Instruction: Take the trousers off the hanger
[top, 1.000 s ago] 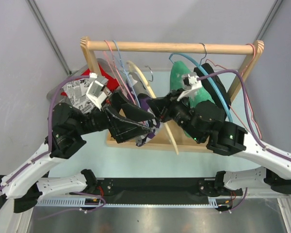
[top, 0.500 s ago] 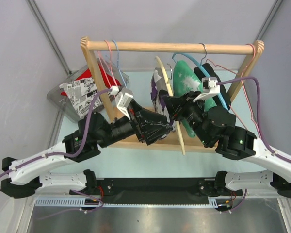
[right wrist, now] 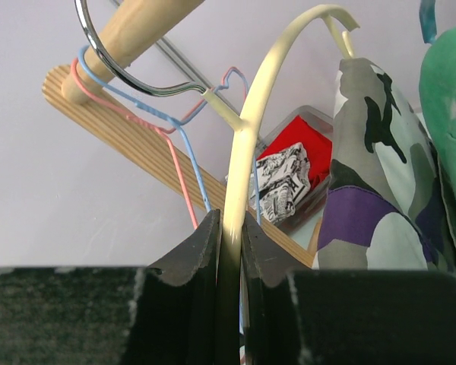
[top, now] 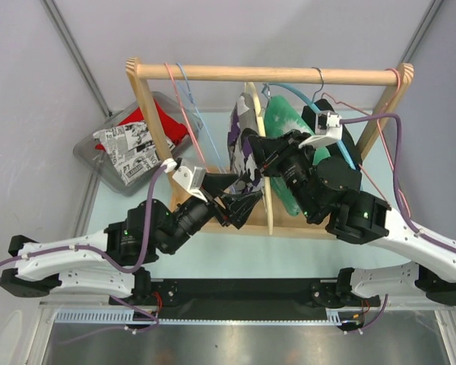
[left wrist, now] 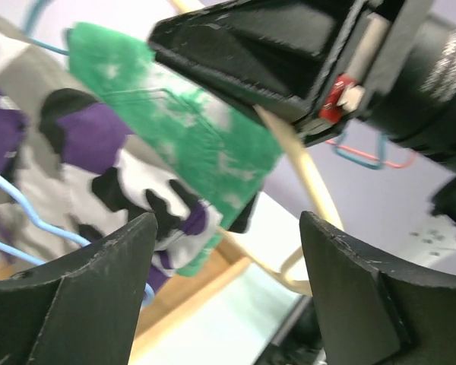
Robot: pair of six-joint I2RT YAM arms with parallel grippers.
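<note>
Top external view: shows camouflage trousers [top: 239, 137] draped on cream hanger [top: 269, 213] beneath wooden rail [top: 273, 73], just beside green garment [top: 277, 122]; leaves both grips unclear. Right wrist view: reveals right gripper [right wrist: 229, 236] pinched narrowly on the hanger's arm. Left wrist view: reveals left gripper [left wrist: 224, 258] spread wide, holding nothing, trousers just beyond its fingers.
</note>
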